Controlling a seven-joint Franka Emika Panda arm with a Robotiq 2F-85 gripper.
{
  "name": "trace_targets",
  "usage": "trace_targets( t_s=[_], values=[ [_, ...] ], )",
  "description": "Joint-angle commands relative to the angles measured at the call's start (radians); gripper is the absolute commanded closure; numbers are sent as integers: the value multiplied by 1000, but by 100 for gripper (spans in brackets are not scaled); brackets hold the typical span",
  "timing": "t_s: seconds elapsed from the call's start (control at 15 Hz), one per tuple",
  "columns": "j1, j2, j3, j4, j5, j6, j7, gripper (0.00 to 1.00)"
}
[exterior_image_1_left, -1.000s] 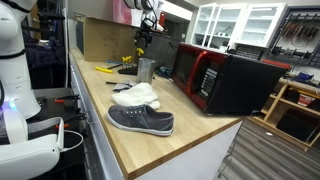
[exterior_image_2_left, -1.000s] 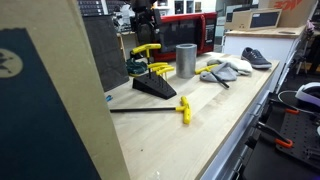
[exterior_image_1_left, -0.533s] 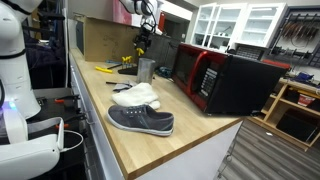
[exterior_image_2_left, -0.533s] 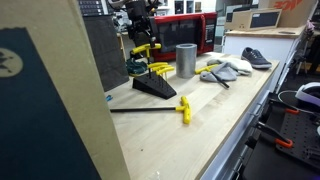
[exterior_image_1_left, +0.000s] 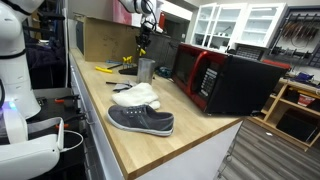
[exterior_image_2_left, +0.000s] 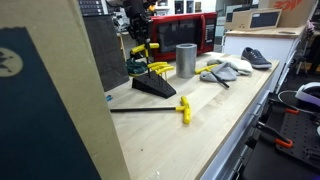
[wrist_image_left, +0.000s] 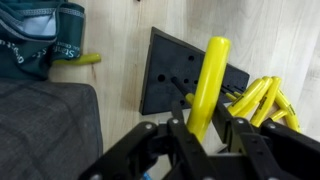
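Observation:
A black wedge-shaped tool stand (wrist_image_left: 165, 75) with holes rests on the wooden bench. In it is a bunch of yellow T-handle hex keys (wrist_image_left: 262, 100). One yellow-handled key (wrist_image_left: 207, 85) rises above the stand, and my gripper (wrist_image_left: 200, 125) is closing on its handle, a finger on each side. In an exterior view the gripper (exterior_image_2_left: 140, 42) hangs over the stand (exterior_image_2_left: 150, 85) with the yellow handle (exterior_image_2_left: 144, 49) in its jaws. The gripper (exterior_image_1_left: 141, 38) also shows at the bench's far end in an exterior view.
A loose yellow-handled key (exterior_image_2_left: 183, 108) with a long black shaft lies in front of the stand. Beyond are a metal cup (exterior_image_2_left: 186, 60), a white cloth (exterior_image_1_left: 137, 95), a grey shoe (exterior_image_1_left: 140, 120) and a red-and-black microwave (exterior_image_1_left: 215, 78). A board (exterior_image_1_left: 105, 40) backs the bench.
The gripper came down a little over the stand and its jaws went from wide open to partly closed around the upright key's yellow handle.

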Motion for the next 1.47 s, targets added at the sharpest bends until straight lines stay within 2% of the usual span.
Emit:
trace_targets(
  t_s=[0.0, 0.07, 0.2, 1.0, 1.4],
  values=[
    [22, 5, -11, 53, -35, -46, 6, 95],
    [24, 4, -10, 57, -38, -49, 4, 99],
    [28, 1, -8, 59, -46, -47, -1, 94],
    [34, -50, -1, 78, -52, -51, -31, 94],
    [-5, -101, 4, 96, -16, -70, -71, 94]
  ],
)
